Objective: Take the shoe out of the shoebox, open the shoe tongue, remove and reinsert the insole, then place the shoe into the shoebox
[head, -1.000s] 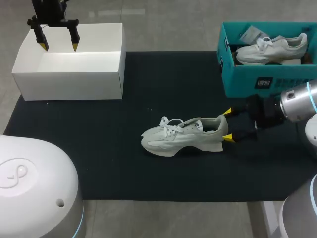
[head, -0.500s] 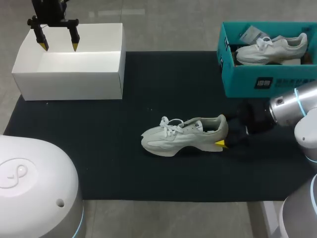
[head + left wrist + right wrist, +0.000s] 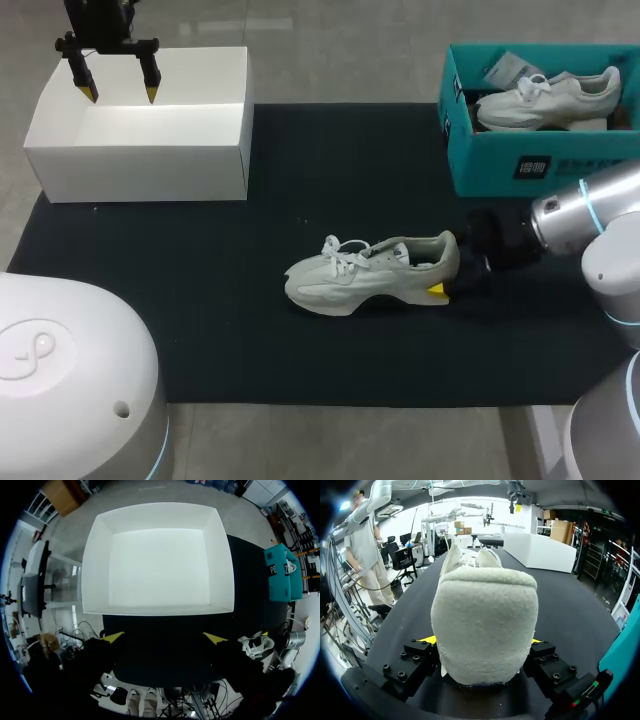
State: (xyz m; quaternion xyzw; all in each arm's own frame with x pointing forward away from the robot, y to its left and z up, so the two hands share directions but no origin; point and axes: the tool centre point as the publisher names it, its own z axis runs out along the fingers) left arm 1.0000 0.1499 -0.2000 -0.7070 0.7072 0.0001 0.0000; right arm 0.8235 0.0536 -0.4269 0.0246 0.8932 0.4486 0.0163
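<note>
The dark tabletop [image 3: 250,200] carries a white box [image 3: 140,150] at far left and the teal shoebox [image 3: 500,165] at far right. The shoe [image 3: 370,275] stands between them, outside both. The right gripper [image 3: 481,640] has its jaws clamped on the heel; the left gripper [image 3: 120,95] hangs over the white box, jaws apart

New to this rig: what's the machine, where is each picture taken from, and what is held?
A robot with two arms, each ending in a two-fingered gripper. One picture looks down from overhead; the round ones come from wrist cameras. On the black mat: a white box, a teal shoebox holding a shoe, and a loose shoe. The left gripper hangs open over the white box, empty. The right gripper is at the loose shoe's heel; its grip is unclear.
</note>
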